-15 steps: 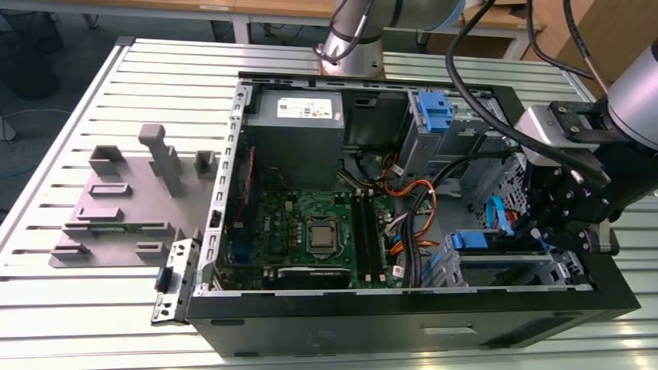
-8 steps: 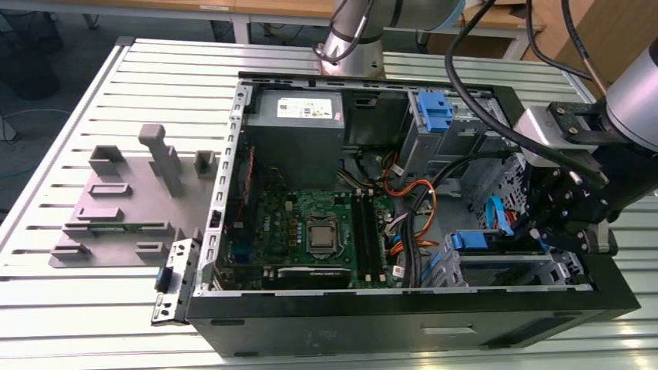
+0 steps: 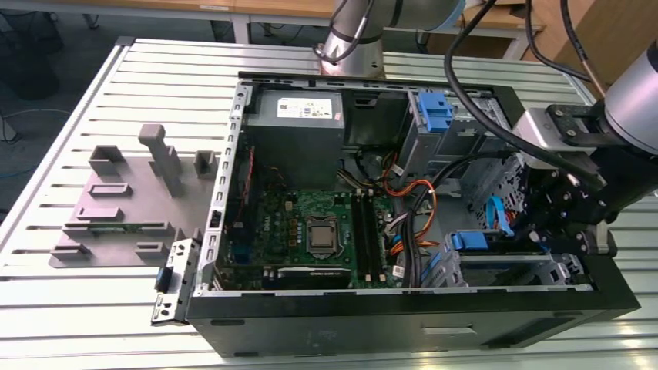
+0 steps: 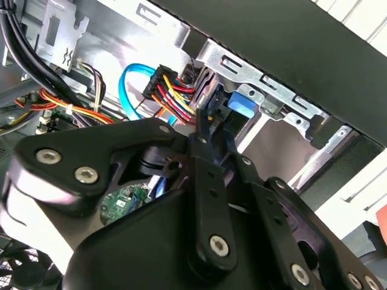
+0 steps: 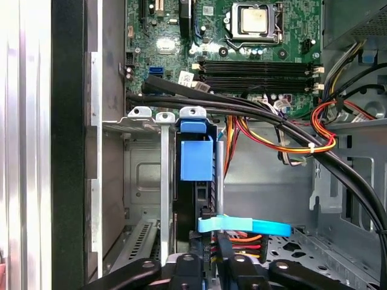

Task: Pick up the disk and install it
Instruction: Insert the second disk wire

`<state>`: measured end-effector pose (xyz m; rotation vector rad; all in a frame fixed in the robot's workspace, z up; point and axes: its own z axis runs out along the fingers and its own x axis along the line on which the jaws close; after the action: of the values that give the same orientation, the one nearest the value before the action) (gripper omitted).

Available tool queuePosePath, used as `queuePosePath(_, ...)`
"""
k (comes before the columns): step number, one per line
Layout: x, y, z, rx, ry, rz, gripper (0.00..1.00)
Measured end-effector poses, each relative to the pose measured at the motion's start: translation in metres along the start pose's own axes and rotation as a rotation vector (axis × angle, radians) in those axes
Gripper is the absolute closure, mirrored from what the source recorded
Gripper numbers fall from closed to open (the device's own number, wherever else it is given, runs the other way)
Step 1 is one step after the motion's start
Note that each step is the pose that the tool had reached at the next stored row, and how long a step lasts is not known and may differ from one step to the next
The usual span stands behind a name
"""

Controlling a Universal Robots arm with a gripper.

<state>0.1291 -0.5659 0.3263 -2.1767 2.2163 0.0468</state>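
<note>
The disk [image 5: 196, 205] stands on edge in the drive bay [image 5: 142, 163] at the corner of the open computer case [image 3: 411, 312]. Its blue bracket [image 5: 196, 160] lines up with the bay's metal tabs. In the exterior view the bracket's blue [image 3: 473, 240] shows in the bay at the exterior view's right. My gripper [image 3: 560, 223] hangs over that corner. In both wrist views the black fingers [image 4: 205, 181] lie close together, and the gripper [image 4: 208, 118] [image 5: 217, 254] is shut with its tips at the disk's bracket. I cannot tell whether the tips press on it.
A blue flat cable [image 5: 248, 227] and red, yellow and black wire bundles [image 5: 290, 142] run close by the bay. The motherboard [image 3: 308, 223] fills the case's middle, with a grey metal box [image 3: 298, 108] behind it. A grey plastic stand [image 3: 123, 200] sits on the slatted table [image 3: 62, 324].
</note>
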Motion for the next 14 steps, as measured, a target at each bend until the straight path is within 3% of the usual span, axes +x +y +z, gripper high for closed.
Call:
queuePosePath(4,-0.0001,0.0,-0.0027,0.0,0.0014,0.0,0.76)
queuePosePath(11,-0.001,-0.0001,-0.0219,0.0,0.0013,0.0,0.76)
queuePosePath(14,-0.0012,-0.0001,-0.0264,0.0,0.0012,0.0,0.76)
